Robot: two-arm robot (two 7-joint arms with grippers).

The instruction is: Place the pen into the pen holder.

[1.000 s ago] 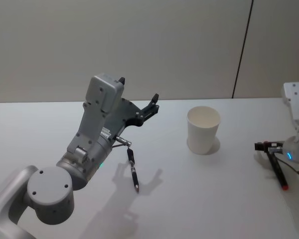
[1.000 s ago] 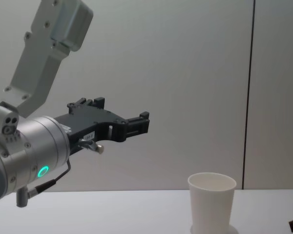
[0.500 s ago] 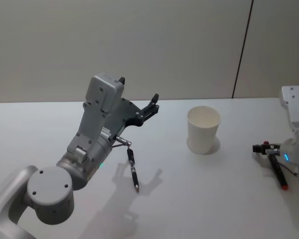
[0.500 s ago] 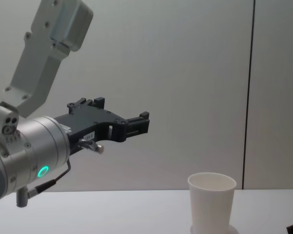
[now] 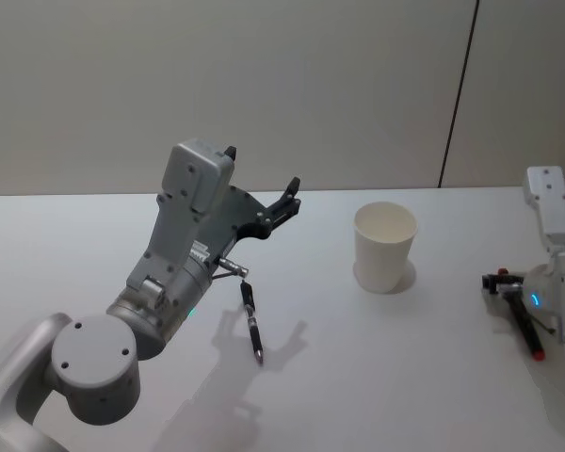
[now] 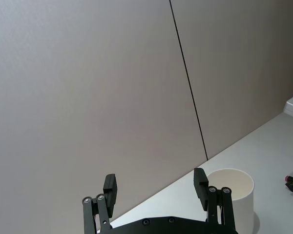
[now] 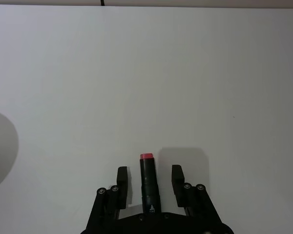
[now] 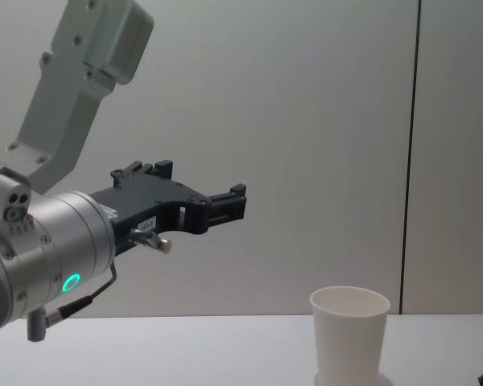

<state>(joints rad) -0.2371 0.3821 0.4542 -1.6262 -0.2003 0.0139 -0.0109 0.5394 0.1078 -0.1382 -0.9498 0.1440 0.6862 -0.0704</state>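
**Workspace as seen from the head camera; 12 o'clock is taken as directly away from the robot.** The white table (image 5: 94, 245) is spanned by both arms. The left arm is held raised over the table's left half. Its left gripper (image 6: 155, 181) is pointed toward 2 o'clock, with the fingers spread wide and nothing held between them.

The pen holder (image 5: 384, 247) is stood upright right of centre. It is a plain white paper cup with a rolled rim, tapered so that the mouth is wider than the base.

The right gripper (image 7: 149, 178) is lowered near the table's right edge, at 4 o'clock from the cup. Its fingers are parted and set on either side of the red-tipped pen (image 5: 527, 328). A gap is left on each side, so the pen is straddled, not clamped. This pen is dark-bodied and appears to lie on the table, with its red end toward 5 o'clock.

A black pen (image 5: 252, 325) is laid at 8 o'clock from the cup, just beside the left arm.
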